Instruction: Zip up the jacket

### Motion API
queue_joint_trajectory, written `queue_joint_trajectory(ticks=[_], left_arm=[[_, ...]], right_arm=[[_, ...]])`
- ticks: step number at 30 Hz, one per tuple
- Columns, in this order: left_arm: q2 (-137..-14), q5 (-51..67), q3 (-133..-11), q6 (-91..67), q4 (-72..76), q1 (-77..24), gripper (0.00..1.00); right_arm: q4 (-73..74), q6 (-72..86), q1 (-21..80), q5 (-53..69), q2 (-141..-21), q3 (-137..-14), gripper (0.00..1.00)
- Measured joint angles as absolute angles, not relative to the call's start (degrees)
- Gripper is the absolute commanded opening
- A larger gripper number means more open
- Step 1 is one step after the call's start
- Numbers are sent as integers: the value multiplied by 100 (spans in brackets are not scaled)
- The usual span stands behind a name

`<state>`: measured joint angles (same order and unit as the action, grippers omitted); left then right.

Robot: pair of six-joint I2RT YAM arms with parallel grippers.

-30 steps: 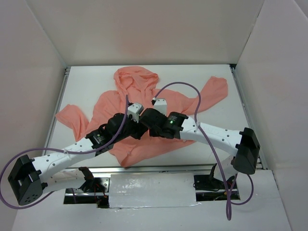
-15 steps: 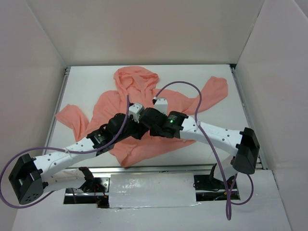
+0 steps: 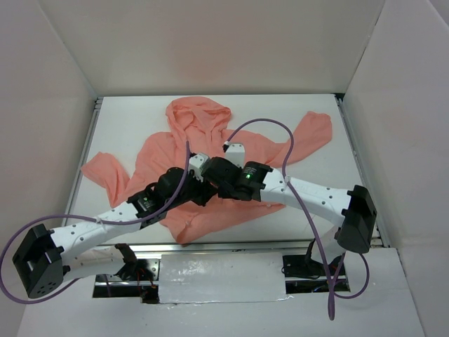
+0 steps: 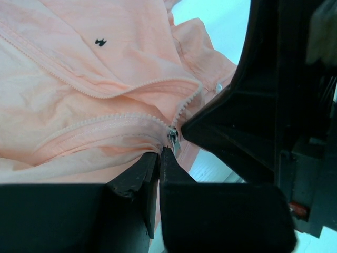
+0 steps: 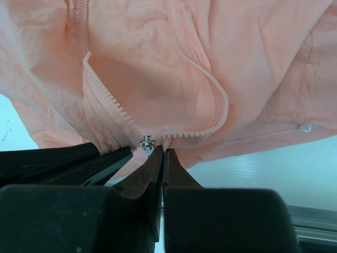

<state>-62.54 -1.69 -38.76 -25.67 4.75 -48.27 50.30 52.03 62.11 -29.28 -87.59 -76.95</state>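
The salmon-pink jacket [image 3: 158,151] lies spread on the white table, hood toward the back. Its front zipper is open above the small metal slider [image 4: 173,139], also visible in the right wrist view [image 5: 146,142]. My left gripper [image 4: 160,154] is shut on the jacket's fabric just beside the slider. My right gripper [image 5: 164,151] is shut on the zipper edge right of the slider. Both grippers meet over the jacket's lower front, left [image 3: 197,187] and right [image 3: 210,173], fingertips nearly touching. The dark chest mark [image 4: 100,41] shows above the zipper.
White walls enclose the table [image 3: 316,210] on three sides. The right sleeve [image 3: 312,133] reaches toward the back right and the left sleeve [image 3: 105,175] toward the left. A purple cable [image 3: 280,137] loops over the jacket. A small snap [image 5: 304,127] sits on the hem.
The two grippers have drawn slightly closer at the jacket's front. The left wrist has slipped partly under the right arm. The jacket has barely shifted.
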Motion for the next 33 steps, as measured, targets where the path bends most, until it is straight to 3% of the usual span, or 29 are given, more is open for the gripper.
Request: queue_joint_trajectory(ticks=[13,33], left_arm=[[-6178,215,-3594,-2554,725,-4831,0],[-6088,980,-2657,-2587,1293,-4831,0]], right_arm=[[4807,5017,6005,-2674,-8499,-7583,0],[3358,3765,5787,-1109,-7905,-6042,0]])
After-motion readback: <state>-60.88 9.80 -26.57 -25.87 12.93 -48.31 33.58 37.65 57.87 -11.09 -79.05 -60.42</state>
